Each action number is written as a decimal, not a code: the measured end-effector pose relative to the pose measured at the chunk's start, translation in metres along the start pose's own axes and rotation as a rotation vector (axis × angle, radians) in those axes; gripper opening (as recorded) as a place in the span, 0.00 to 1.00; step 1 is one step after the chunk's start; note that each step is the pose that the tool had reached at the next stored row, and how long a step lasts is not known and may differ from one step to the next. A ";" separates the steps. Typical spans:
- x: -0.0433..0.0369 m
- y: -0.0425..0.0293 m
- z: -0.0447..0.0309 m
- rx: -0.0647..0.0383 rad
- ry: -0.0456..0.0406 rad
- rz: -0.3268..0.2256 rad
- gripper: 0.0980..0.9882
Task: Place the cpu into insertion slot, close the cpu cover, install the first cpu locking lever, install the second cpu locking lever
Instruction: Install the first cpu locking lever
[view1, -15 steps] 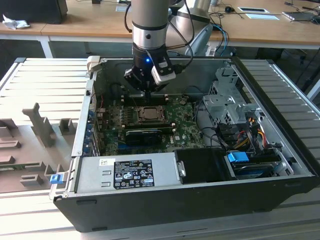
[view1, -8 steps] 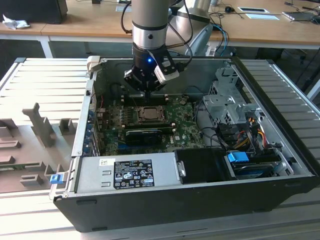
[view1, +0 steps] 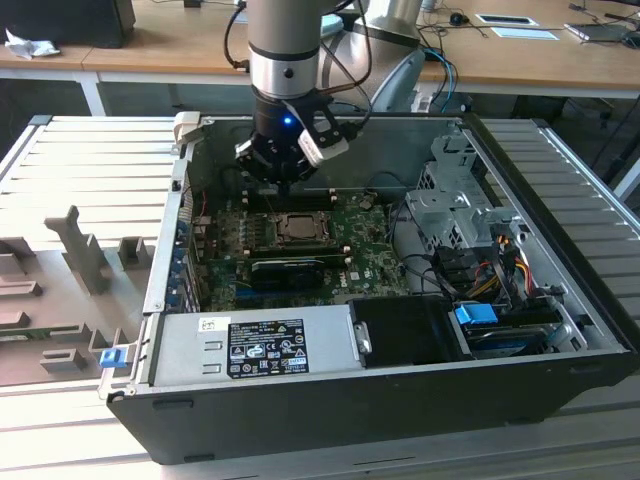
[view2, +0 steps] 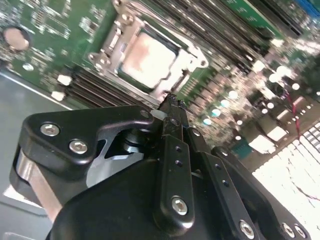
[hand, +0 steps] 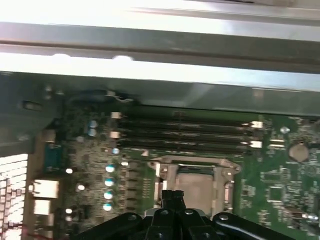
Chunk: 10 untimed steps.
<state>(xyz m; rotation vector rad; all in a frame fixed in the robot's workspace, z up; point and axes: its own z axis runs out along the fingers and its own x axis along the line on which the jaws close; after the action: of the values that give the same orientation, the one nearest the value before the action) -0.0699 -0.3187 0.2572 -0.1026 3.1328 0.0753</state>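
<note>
Okay, the gripper (view1: 285, 184) hangs from the grey metal arm (view1: 285, 50) in the upper middle of the exterior view, inside the open black computer case (view1: 400, 405). Its black fingers are pressed together at the tips, with nothing seen between them, in both wrist views (view2: 170, 101) (hand: 172, 194). The tips sit just above the board, near the far edge of the socket.

The cpu (view1: 297, 228) is a flat square with a dull silver top. It lies in the insertion slot (view1: 322, 236) at the centre of the exterior view. The cpu cover (view2: 194, 61), a thin shiny metal frame, lies flat around the chip top (view2: 147, 56). Whether the locking levers are latched cannot be told.

The green circuit board (view1: 375, 262) is matte and dotted with small parts. Long black memory slots (hand: 185, 132) run just beside the socket. A black finned block (view1: 290, 268) lies below the socket in the exterior view.

A silvery power supply box (view1: 250, 345) sits at the lower middle, with a perforated metal drive cage (view1: 450, 200) and coloured cables (view1: 495, 265) at the exterior view's right.

The case rests on a ribbed grey table (view1: 90, 160). Grey plastic fixtures (view1: 75, 245) stand at the exterior view's left. Wooden desks (view1: 560, 55) run along the top.
</note>
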 end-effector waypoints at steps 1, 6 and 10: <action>0.0032 0.0002 0.0000 0.000 0.0000 0.000 0.01; 0.0252 0.0026 0.0000 0.000 -0.0003 0.009 0.01; 0.0354 0.0060 0.0003 0.000 -0.0004 0.010 0.01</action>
<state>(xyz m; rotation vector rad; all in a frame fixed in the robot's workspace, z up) -0.1057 -0.3151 0.2569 -0.0875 3.1331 0.0753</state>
